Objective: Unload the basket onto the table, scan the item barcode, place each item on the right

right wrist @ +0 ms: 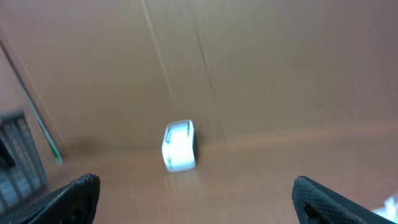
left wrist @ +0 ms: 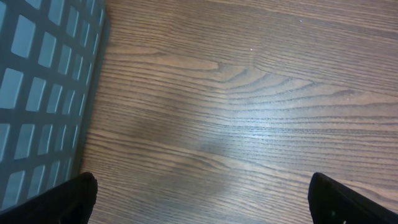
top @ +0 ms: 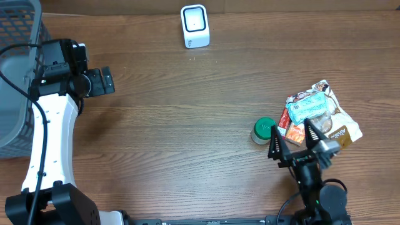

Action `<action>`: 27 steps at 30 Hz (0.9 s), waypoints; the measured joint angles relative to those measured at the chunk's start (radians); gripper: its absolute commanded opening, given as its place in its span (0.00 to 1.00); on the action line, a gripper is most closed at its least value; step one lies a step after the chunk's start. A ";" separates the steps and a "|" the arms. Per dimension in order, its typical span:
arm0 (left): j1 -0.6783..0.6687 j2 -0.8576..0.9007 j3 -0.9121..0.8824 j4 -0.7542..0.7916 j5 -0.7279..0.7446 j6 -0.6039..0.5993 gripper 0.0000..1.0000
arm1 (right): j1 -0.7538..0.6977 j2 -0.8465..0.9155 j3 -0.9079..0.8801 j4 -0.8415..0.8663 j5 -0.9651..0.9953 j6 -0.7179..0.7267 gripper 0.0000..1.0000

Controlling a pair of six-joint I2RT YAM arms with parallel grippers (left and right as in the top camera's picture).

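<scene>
A wooden table (top: 187, 112) with two robot arms reaching over it.

The right hand (top: 292, 139) is raised at the near right of the table with its two black fingers (top: 273, 141) spread wide and nothing between them. Just ahead of this hand, and a little to its right, lies a loose pile of snack packets (top: 319, 112) in red, orange, white and pale blue; the right-side finger overlaps the near edge of the pile from above, but does not touch it. Lower than the left-side finger stands a small jar with a green lid (top: 264, 129); they do not touch either.

Far ahead of the right hand, off to its left, a small white scanner (top: 194, 26) stands upright at the back of the table. The right wrist camera shows it as a blurred white box between the spread fingers.

The left hand (top: 107, 81) hovers over bare wood well away from the packets, its fingers (left wrist: 62, 200) also spread wide and holding nothing. A grey mesh basket (top: 15, 81) sits close on this hand's outer side. The scanner is well beyond this hand, toward the back of the table
</scene>
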 measured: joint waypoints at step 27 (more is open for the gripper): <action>0.000 0.000 0.000 0.000 0.000 0.000 1.00 | -0.117 0.001 0.000 -0.124 -0.133 -0.239 1.00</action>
